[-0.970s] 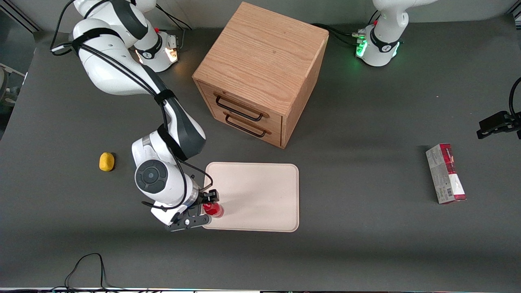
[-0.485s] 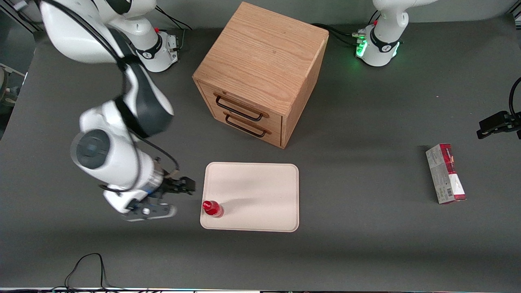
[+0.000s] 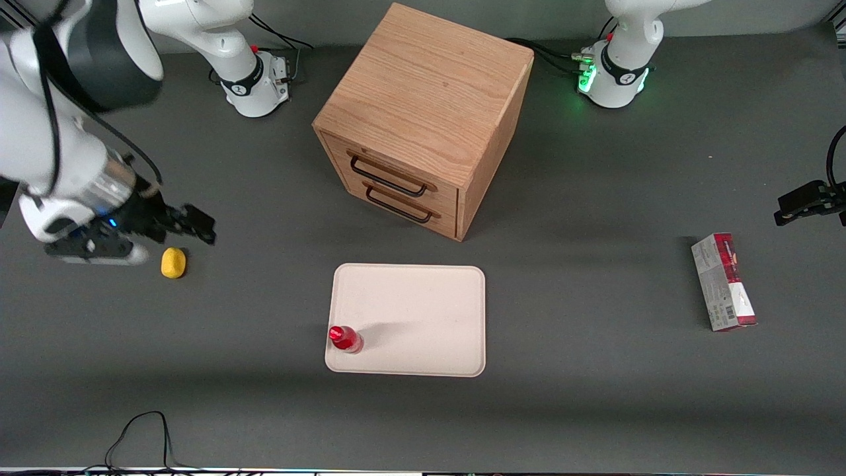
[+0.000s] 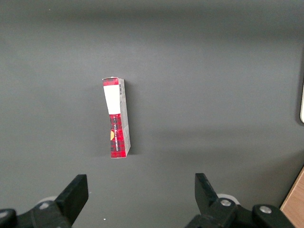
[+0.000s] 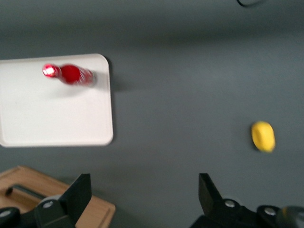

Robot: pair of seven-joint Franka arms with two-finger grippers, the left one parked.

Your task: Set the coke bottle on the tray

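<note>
Bottle (image 3: 346, 338) now stands upright alone on the tray's (image 3: 423, 311) near corner, while the gripper (image 3: 188, 225), spread wide and empty, has pulled away high above the lemon (image 3: 173, 262): placement looks complete.

glossy red coke bottle (image 3: 346, 338) on a matt cream tray (image 3: 423, 311), grained wooden cabinet (image 3: 423, 112) nearby

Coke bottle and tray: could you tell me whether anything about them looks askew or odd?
Nothing stands out. The coke bottle stands upright on the tray, close to one corner. The gripper is open, well away, above the table beside a yellow object.
</note>
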